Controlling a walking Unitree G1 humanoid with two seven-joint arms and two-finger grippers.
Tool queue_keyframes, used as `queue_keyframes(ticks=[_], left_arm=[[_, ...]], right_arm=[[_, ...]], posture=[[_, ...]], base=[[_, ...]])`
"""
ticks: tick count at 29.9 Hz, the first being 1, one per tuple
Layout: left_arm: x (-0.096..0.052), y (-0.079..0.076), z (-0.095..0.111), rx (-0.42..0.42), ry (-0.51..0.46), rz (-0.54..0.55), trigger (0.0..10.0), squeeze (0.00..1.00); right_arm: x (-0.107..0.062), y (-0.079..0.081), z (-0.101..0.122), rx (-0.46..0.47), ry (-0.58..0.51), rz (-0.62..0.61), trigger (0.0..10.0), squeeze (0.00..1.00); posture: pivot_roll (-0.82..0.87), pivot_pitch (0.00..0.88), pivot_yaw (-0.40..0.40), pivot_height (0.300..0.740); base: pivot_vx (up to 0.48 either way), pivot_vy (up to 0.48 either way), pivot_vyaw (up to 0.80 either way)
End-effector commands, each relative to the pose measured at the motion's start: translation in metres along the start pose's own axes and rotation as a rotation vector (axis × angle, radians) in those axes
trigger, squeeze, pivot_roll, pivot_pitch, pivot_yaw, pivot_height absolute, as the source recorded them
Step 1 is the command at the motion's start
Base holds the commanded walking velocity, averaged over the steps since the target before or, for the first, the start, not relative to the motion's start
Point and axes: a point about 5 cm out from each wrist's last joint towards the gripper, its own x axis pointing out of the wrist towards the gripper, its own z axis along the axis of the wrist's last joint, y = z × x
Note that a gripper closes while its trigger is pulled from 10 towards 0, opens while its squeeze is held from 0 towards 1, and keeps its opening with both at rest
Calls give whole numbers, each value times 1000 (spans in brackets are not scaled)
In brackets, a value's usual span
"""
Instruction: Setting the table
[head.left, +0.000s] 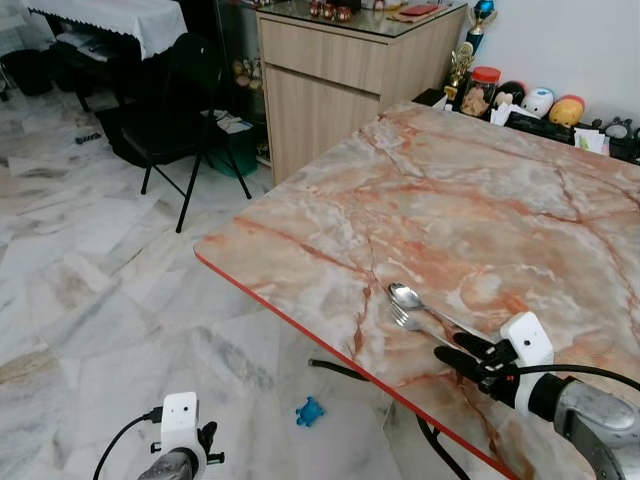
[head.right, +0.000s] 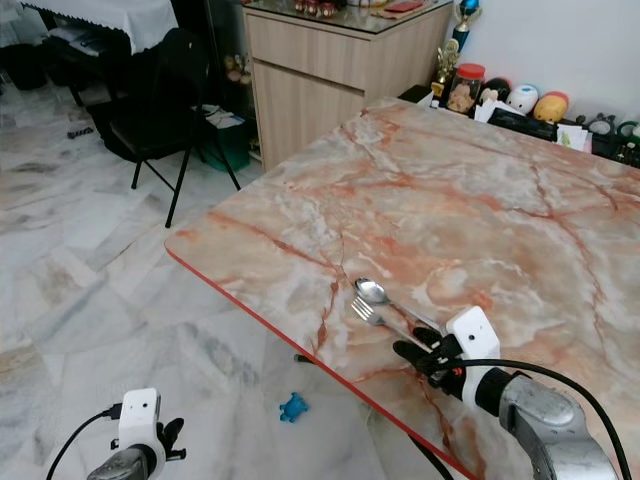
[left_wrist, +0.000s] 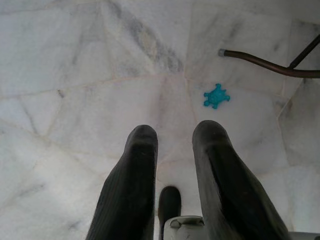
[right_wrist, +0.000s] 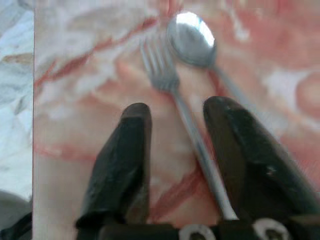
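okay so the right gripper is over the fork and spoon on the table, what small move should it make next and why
Probably draw the right gripper straight back. Its fingers are apart, the fork lies flat between them on the marble table beside the spoon, so both look placed.

The spoon (right_wrist: 191, 39) handle's far end is hidden behind a right pincer (right_wrist: 172, 117) finger, the close-up slightly blurred.

A black folding chair (head.left: 175, 95) is seen on the pale marble floor (head.left: 90, 300), beside a wooden cabinet (head.left: 340, 75). A small blue toy (head.left: 309, 411) (turtle-shaped) lies on the floor. Plush figures (head.left: 540, 103) and a trophy (head.left: 461, 65) are lined along the wall.
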Motion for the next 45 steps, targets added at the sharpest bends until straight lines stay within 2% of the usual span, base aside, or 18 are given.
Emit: queue_keyframes(ticks=[1, 2, 3, 4, 7, 18, 25, 30, 45], left_arm=[[-2, 2, -7, -3, 35, 3, 10000, 0], [-2, 2, -7, 2, 33, 2, 10000, 0], [-2, 2, -7, 2, 30, 3, 10000, 0], [-1, 2, -6, 0, 26, 5, 10000, 0], [-1, 2, -6, -2, 26, 6, 10000, 0], [-1, 2, -5, -1, 24, 8, 10000, 0], [-1, 2, -4, -2, 23, 7, 10000, 0], [-1, 2, -4, -6, 23, 10, 10000, 0], [-1, 4, -3, -11, 22, 15, 10000, 0]], right_arm=[[4, -1, 13, -36, -61, 11, 10000, 1000], [6, 0, 18, -52, -87, 18, 10000, 996], [8, 1, 20, -60, -93, 27, 10000, 416], [10, 2, 22, -68, -98, 46, 10000, 0], [15, 7, 23, -83, -91, 94, 10000, 0], [27, 3, 17, -135, -41, 105, 10000, 0], [28, 2, 13, -131, -15, 112, 10000, 0], [28, 2, 1, -107, 22, 107, 10000, 0], [28, -1, -7, -75, 44, 97, 10000, 0]], posture=[[38, 0, -1, 740], [38, 0, -2, 740], [38, 0, -3, 740], [40, 0, -4, 740], [44, 0, -5, 740], [48, 0, -6, 740], [50, 0, -8, 740], [52, 0, -8, 740], [58, 0, -7, 740]], base=[[0, 0, 0], [0, 0, 0], [0, 0, 0], [0, 0, 0], [0, 0, 0], [0, 0, 0], [0, 0, 0], [0, 0, 0], [0, 0, 0]])
